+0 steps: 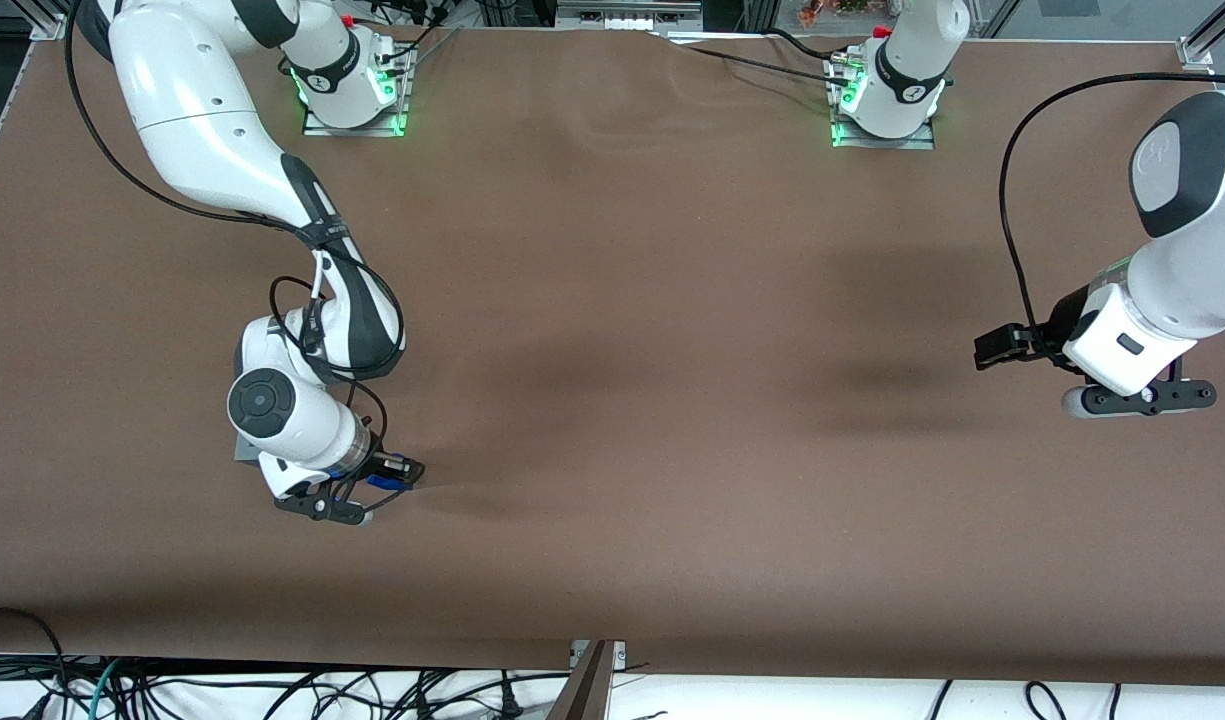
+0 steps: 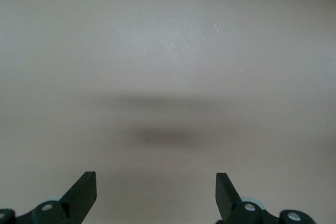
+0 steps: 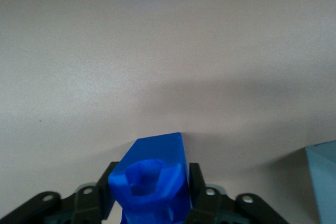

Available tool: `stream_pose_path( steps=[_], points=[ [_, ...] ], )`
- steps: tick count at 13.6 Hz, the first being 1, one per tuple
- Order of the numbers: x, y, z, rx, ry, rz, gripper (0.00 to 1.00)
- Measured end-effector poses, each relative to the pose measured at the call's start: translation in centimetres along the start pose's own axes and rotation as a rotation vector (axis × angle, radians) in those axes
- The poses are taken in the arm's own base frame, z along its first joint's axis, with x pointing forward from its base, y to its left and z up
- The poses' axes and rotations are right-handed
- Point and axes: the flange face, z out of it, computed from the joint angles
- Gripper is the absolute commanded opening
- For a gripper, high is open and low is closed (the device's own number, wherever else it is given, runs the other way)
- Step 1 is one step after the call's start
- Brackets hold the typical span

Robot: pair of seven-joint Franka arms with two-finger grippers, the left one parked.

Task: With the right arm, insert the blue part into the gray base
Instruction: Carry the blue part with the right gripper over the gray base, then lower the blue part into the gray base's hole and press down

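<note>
We see the brown table (image 1: 672, 350), the right arm (image 1: 212, 150) low over it, its gripper (image 3: 152, 203) closed on the blue part (image 3: 152, 182) — gray base (image 3: 325, 182) just beside. Our worry: the lumpy part may twist between the fingers and jam at the recess.

From my console, the right arm (image 1: 272, 190) hides most of the blue part (image 1: 382, 482) and gray base (image 3: 324, 182); the gripper (image 3: 152, 203) and base are well inside the frame.
</note>
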Motion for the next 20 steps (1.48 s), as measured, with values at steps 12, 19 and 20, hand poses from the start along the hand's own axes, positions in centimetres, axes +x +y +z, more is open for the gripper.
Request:
stream_pose_path(
  steps=[12,19,20],
  points=[
    [0.8,13.0,-14.2,-0.094,-0.161,-0.311,0.38],
    [-0.1,18.8,-10.5,-0.082,-0.113,-0.266,0.38],
    [-0.3,18.8,-10.0,-0.079,-0.111,-0.264,0.38]
  ],
)
